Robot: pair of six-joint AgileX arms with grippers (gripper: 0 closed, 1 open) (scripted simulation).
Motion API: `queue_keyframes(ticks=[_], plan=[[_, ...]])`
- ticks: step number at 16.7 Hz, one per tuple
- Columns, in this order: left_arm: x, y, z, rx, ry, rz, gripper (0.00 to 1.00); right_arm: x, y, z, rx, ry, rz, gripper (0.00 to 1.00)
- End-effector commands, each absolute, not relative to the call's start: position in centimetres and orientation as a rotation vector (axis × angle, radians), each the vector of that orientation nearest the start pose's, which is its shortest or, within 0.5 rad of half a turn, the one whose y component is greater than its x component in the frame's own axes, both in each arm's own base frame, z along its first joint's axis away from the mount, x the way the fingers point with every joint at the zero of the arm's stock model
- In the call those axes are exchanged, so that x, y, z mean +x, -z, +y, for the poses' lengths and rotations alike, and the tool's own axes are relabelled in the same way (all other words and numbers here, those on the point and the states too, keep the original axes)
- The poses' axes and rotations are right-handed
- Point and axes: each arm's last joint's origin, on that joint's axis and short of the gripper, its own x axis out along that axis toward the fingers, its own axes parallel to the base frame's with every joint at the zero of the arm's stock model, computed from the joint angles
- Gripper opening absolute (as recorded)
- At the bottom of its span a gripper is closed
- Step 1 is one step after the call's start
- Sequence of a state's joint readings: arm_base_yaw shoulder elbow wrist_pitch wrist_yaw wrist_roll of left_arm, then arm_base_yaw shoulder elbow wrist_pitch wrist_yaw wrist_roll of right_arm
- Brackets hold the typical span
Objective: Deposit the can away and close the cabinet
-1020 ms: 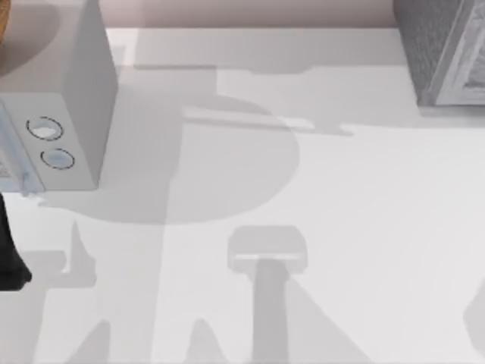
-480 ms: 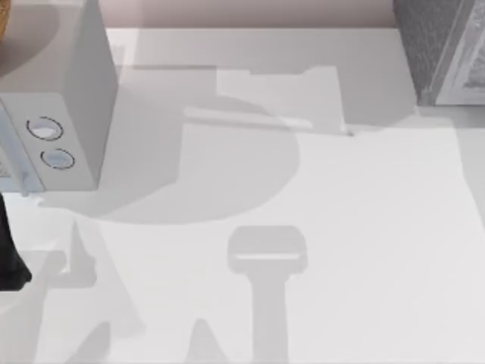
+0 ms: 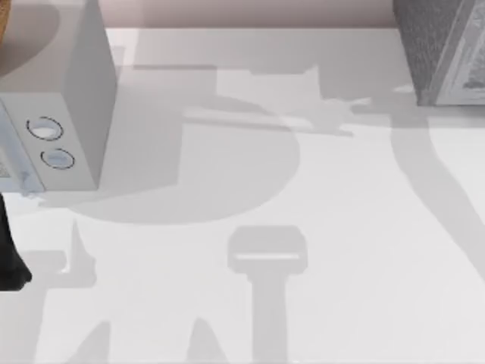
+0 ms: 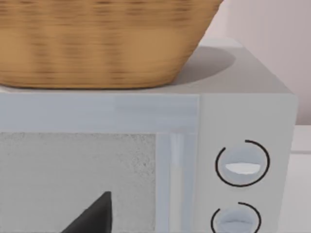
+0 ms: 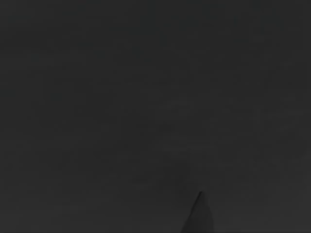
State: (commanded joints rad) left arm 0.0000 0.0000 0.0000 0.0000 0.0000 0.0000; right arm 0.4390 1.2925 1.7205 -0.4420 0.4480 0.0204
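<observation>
The can is out of view. The cabinet [image 3: 443, 53], a grey textured box with a pale front frame, stands at the table's back right corner. My left arm [image 3: 7, 250] is a dark shape at the table's left edge, in front of the microwave. In the left wrist view one black fingertip [image 4: 95, 216] of the left gripper pokes up before the microwave door [image 4: 73, 179]. The right wrist view is dark.
A white microwave [image 3: 72, 98] with two round knobs [image 3: 45, 129] stands at the back left, and a woven basket [image 4: 97, 43] sits on top of it. The white tabletop [image 3: 250, 189] carries only shadows across its middle.
The shadows at the right of the table have shifted; a long dark band now runs from the cabinet toward the right edge. The left arm has stayed put.
</observation>
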Motion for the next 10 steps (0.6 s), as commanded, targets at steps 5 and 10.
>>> queue_keyframes(ticks=[5,10], plan=[[10.6,-16.0,-0.1,0.000,0.000,0.000,1.00,22.0,-51.5,8.8,-0.004,0.041,-0.012,1.00],[10.6,-16.0,-0.1,0.000,0.000,0.000,1.00,24.9,-51.5,9.0,-0.006,0.039,-0.008,1.00]])
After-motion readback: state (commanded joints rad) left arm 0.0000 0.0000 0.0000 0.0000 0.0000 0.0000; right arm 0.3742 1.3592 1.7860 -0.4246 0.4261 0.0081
